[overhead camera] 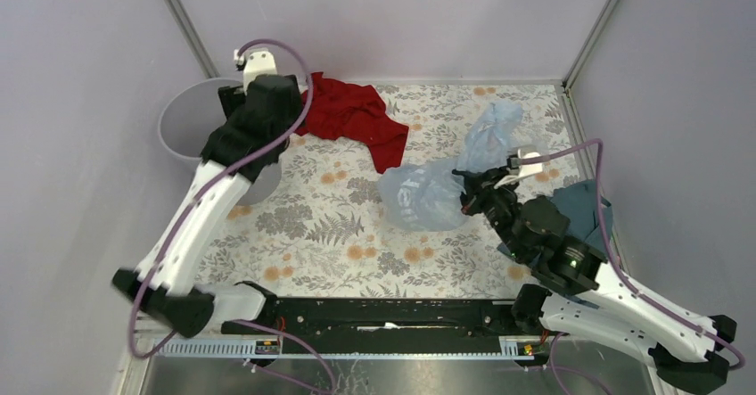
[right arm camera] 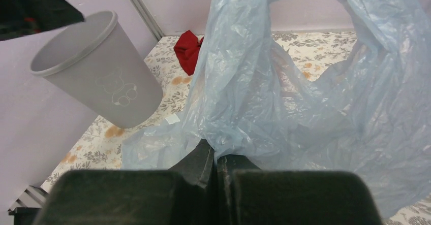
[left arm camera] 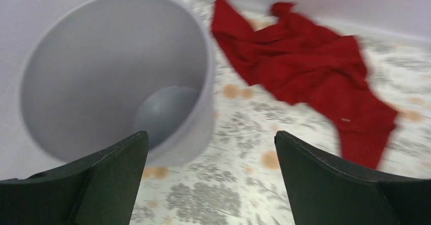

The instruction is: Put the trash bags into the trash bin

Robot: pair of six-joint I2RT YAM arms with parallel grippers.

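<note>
- The bag [overhead camera: 417, 197] is thin, pale blue, see-through film, all wrinkles and shine. I'd guess it weighs next to nothing and has zero stiffness, so it will just droop and trail from wherever it's pinched.
- Film like that is slippery. My take is that a bunched fold is the place to grab, not a single flat layer, which could slide out or tear.
- It's held up above the table [overhead camera: 312, 226] right of the middle. One end reaches up toward the far right corner and the fatter lump sits nearer the centre.
- The right pincer [right arm camera: 217, 166] is at the bag's right-hand side, with the fingers pressed together on a gathered bit of film at the bag's near edge. In the right wrist view the rest of the bag billows up and away from the fingertips (it fills most of that view).
- The bin [overhead camera: 178, 123] is over in the far left corner, well apart from the bag, so it'd be a long carry across the table with loose film hanging. I'd watch for it dragging.
- The left pincer [left arm camera: 211, 179] is spread wide with nothing in it, right by the bin's rim.
- The red cloth [overhead camera: 357, 119] lies along the far edge between bin and bag, and a dark teal cloth [overhead camera: 579, 208] sits at the right edge under the right arm. Neither one is the target.
</note>
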